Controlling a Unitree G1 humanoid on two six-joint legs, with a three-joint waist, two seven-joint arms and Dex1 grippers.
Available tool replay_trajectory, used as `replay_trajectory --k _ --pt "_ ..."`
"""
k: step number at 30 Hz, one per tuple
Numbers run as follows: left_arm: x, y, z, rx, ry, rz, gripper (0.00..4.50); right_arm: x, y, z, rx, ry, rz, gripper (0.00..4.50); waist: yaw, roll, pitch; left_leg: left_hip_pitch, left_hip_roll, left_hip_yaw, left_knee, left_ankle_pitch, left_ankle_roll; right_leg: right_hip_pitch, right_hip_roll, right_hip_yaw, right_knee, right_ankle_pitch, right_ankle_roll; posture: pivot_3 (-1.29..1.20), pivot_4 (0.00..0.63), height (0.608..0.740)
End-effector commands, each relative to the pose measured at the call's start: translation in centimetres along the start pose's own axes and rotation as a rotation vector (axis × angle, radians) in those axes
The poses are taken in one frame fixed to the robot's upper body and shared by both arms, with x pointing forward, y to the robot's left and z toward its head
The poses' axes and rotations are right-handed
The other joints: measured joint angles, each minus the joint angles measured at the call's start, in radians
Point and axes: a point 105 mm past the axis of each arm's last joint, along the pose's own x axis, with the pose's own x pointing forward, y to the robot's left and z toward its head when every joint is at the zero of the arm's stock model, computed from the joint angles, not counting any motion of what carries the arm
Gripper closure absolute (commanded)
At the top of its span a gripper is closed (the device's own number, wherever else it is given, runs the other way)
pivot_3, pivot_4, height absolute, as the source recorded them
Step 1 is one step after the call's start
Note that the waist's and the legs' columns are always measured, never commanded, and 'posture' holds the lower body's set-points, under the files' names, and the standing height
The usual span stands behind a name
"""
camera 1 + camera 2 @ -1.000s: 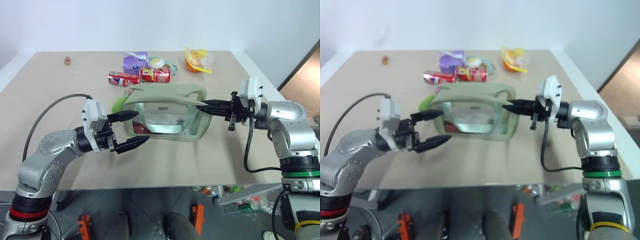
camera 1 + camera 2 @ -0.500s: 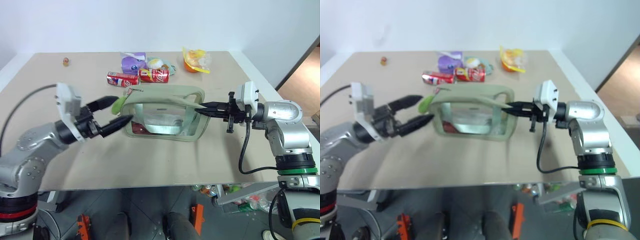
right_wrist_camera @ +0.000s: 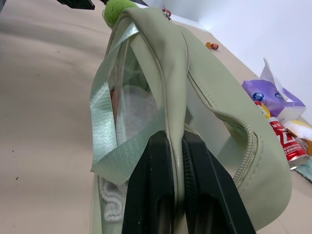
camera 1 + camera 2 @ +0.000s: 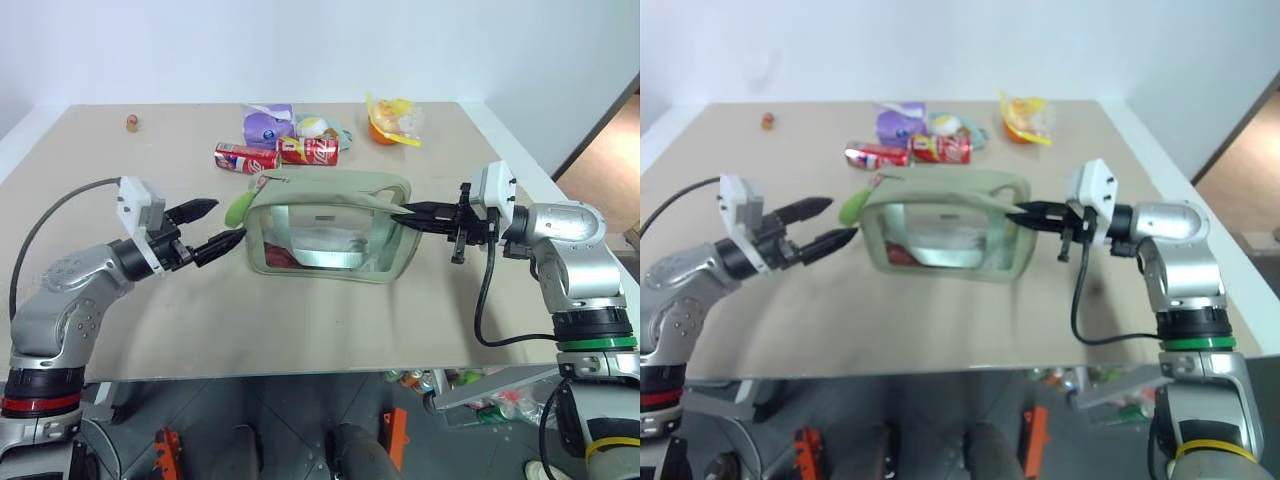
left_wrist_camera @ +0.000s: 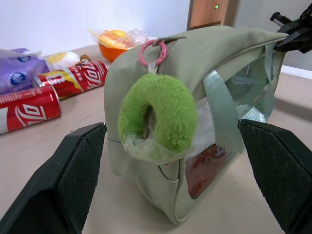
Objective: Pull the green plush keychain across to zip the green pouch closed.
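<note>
- The lime-green fuzzy plush ring keychain (image 5: 157, 116) hangs from a pink metal clip (image 5: 152, 51) at the end of the pouch nearest the left gripper (image 4: 207, 228), straight ahead between its two spread fingers and just short of them.
- It looks soft, light and squashy; I'd judge a pinch on the fat of the ring would hold, though the fuzz may compress and slip, so a bite close under the clip seems surer.
- The sage-green boxy fabric pouch with clear plastic window panels (image 4: 330, 225) looks limp and light, likely to slide along the table if pulled from one end alone.
- The right gripper (image 4: 412, 214) is clamped tight on the pouch's fabric edge at the far end from the plush, which should steady it against the pull.
- A pale green webbing strap (image 5: 222, 109) hangs down the pouch's side just beyond the plush and could snag a finger.
- Beyond the pouch, away from both grippers, lie two red drink cans (image 4: 283, 154), a purple packet (image 4: 268, 123) and an orange-yellow bagged item (image 4: 394, 120); none sits in the zip's path.
- The beige tabletop (image 4: 300, 320) nearer the robot is bare.
</note>
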Motion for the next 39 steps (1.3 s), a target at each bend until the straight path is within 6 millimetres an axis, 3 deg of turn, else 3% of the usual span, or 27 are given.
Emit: replay_trajectory --k 1,10,12,21,24,29,31,39 --pt "0.3 -0.2 1.8 0.033 -0.058 -0.018 0.76 -0.9 -0.4 1.1 -0.051 0.006 -0.024 4.5 0.0 0.0 0.0 0.0 0.0 0.0 0.0 0.0 0.0 0.0 0.0 0.0 0.0 0.0 0.0 0.0 0.15 0.74" --pt "0.9 -0.3 1.8 0.045 -0.056 -0.049 3.98 -0.9 -0.1 1.0 -0.051 0.015 -0.026 4.5 0.0 0.0 0.0 0.0 0.0 0.0 0.0 0.0 0.0 0.0 0.0 0.0 0.0 0.0 0.0 0.0 0.15 0.74" --pt "1.0 -0.2 1.9 0.058 -0.053 -0.05 4.49 -0.9 -0.1 1.0 -0.049 0.016 -0.025 4.5 0.0 0.0 0.0 0.0 0.0 0.0 0.0 0.0 0.0 0.0 0.0 0.0 0.0 0.0 0.0 0.0 0.15 0.74" --pt "1.1 0.2 2.2 0.104 -0.033 -0.04 4.49 -0.8 0.0 0.6 -0.045 0.026 -0.023 4.5 0.0 0.0 0.0 0.0 0.0 0.0 0.0 0.0 0.0 0.0 0.0 0.0 0.0 0.0 0.0 0.0 0.15 0.74" --pt "1.6 0.3 4.0 0.133 -0.09 -0.033 4.49 -0.8 0.0 0.5 -0.044 0.029 -0.023 4.5 0.0 0.0 0.0 0.0 -0.001 0.0 0.0 0.0 0.0 0.0 0.0 0.0 0.0 0.0 0.001 0.0 0.15 0.74" --pt "3.5 0.0 8.0 0.221 -0.188 -0.068 4.49 -0.9 0.0 0.4 -0.042 0.034 -0.023 4.5 0.001 0.0 0.0 0.0 -0.001 0.0 0.001 0.0 0.0 0.001 0.0 0.0 0.0 0.001 0.001 0.0 0.15 0.74" --pt "4.4 -0.3 8.8 0.242 -0.205 -0.093 4.49 -0.9 0.0 0.3 -0.041 0.037 -0.022 4.5 0.001 0.0 0.0 0.0 -0.001 0.0 0.001 0.0 0.0 0.001 -0.001 0.0 0.0 0.001 0.002 0.0 0.15 0.74" --pt "8.5 -3.9 7.8 0.253 -0.199 -0.31 4.49 -0.8 -0.1 0.0 -0.044 0.045 -0.018 4.5 0.001 0.0 0.0 -0.001 -0.002 0.0 0.001 0.0 0.0 0.001 -0.001 0.0 0.0 0.001 0.002 0.0 0.15 0.74"
